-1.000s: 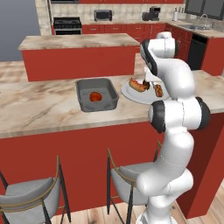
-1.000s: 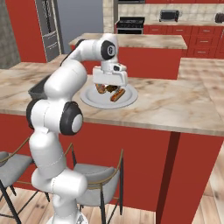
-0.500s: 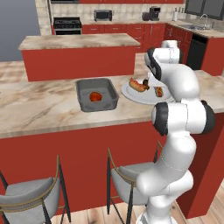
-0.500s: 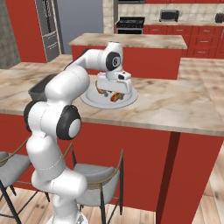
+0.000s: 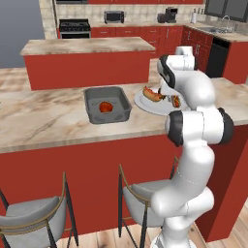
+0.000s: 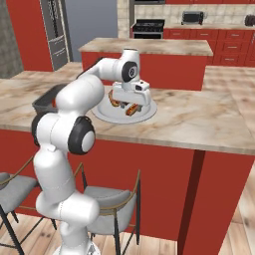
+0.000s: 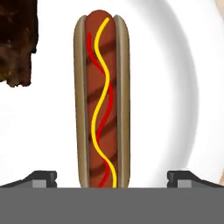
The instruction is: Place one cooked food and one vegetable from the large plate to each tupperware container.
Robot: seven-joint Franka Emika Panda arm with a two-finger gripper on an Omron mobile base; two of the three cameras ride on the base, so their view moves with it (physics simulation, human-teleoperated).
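The large white plate (image 5: pixel 143 104) (image 6: pixel 145 115) (image 7: pixel 48 131) sits on the counter, to the right of the dark grey container (image 5: pixel 107 103) in the left base view. That container holds a red tomato (image 5: pixel 105 107). My gripper (image 6: pixel 130 103) (image 7: pixel 112 177) hangs low over the plate, open, its fingertips (image 7: pixel 43 177) on either side of one end of a hot dog (image 7: pixel 103 100) (image 6: pixel 132 109) (image 5: pixel 175 100) with red and yellow sauce lines. A second hot dog (image 5: pixel 152 94) lies further left on the plate. A dark brown piece of food (image 7: pixel 17 43) lies beside it. The paler container is out of view.
The marble counter (image 5: pixel 43 121) (image 6: pixel 199 119) runs across both base views, with bar stools (image 5: pixel 34 220) below its front edge. A second island (image 5: pixel 87 46) stands behind. My own arm hides most of the dark container (image 6: pixel 46 101) in the right base view.
The hand has come down from above the plate to just over the hot dog. Nothing on the plate or in the container has moved.
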